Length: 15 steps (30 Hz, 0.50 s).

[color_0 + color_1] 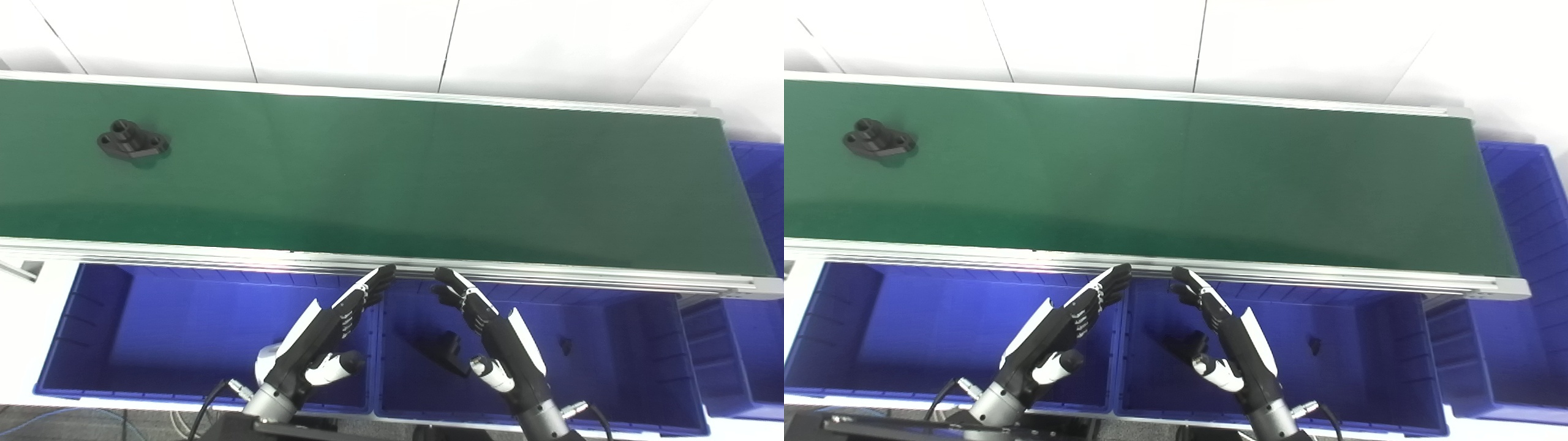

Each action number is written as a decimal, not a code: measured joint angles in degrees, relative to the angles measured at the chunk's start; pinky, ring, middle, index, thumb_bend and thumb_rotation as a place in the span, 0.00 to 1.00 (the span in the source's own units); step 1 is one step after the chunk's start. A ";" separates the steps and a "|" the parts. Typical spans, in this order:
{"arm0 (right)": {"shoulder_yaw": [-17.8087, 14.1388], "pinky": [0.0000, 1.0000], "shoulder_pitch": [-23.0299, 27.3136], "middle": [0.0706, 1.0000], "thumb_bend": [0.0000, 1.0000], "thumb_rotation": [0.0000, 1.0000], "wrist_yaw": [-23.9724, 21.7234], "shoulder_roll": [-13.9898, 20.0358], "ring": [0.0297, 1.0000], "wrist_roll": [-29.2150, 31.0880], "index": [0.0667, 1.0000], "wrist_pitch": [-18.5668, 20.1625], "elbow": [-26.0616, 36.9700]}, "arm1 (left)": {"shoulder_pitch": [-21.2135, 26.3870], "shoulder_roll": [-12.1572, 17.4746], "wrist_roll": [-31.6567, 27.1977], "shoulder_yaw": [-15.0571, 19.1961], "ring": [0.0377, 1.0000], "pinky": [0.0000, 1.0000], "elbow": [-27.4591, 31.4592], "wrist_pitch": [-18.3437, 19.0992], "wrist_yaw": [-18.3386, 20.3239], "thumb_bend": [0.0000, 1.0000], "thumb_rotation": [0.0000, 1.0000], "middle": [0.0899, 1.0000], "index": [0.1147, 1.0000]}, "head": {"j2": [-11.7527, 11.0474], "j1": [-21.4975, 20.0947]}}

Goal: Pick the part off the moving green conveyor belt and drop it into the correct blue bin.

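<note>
A black bracket-like part (132,141) with round holes lies on the green conveyor belt (392,177) at its far left. Both hands hover low over the blue bins, just short of the belt's near rail. My left hand (327,331) is open, fingers straight and pointing up toward the rail. My right hand (487,327) mirrors it, open with nothing in it. Neither hand is near the part. In the middle blue bin (612,367) lie a black part (446,346), half hidden by my right hand, and a small black piece (565,346).
A left blue bin (153,331) sits under the belt's near rail, beside the middle one. Another blue bin (756,294) stands at the belt's right end. An aluminium rail (551,275) runs along the belt's front edge. White wall panels are behind.
</note>
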<state>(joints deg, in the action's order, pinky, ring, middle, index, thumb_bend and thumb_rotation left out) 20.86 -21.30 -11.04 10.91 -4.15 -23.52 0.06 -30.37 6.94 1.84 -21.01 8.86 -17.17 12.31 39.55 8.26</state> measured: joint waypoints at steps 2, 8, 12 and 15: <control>0.02 0.85 0.08 0.91 0.88 0.92 0.00 0.00 0.87 0.00 0.90 0.00 0.00 | 0.00 0.00 0.01 0.00 0.97 0.96 0.01 0.00 0.00 0.88 0.87 0.96 0.94 | 0.09 0.00; 0.05 0.85 0.10 0.91 0.88 0.93 0.00 0.00 0.87 0.00 0.90 0.00 0.00 | -0.01 0.00 0.00 0.00 0.97 0.96 0.02 0.00 0.00 0.88 0.87 0.96 0.93 | 0.18 -0.09; 0.09 0.85 0.10 0.91 0.88 0.93 -0.03 0.04 0.87 0.00 0.90 0.00 0.00 | -0.01 0.00 0.00 -0.01 0.97 0.96 0.02 0.00 0.00 0.87 0.87 0.96 0.94 | 0.18 -0.09; 0.09 0.85 0.13 0.91 0.88 0.93 -0.02 0.03 0.87 -0.01 0.90 0.00 -0.23 | 0.00 0.00 -0.01 -0.01 0.97 0.96 -0.07 -0.07 0.00 0.87 0.87 0.96 0.94 | -0.61 0.00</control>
<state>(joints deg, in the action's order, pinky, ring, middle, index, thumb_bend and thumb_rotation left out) 20.95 -21.17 -11.06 10.94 -4.16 -23.52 -0.17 -30.37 6.94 1.83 -21.01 8.80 -17.25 12.31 38.94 8.26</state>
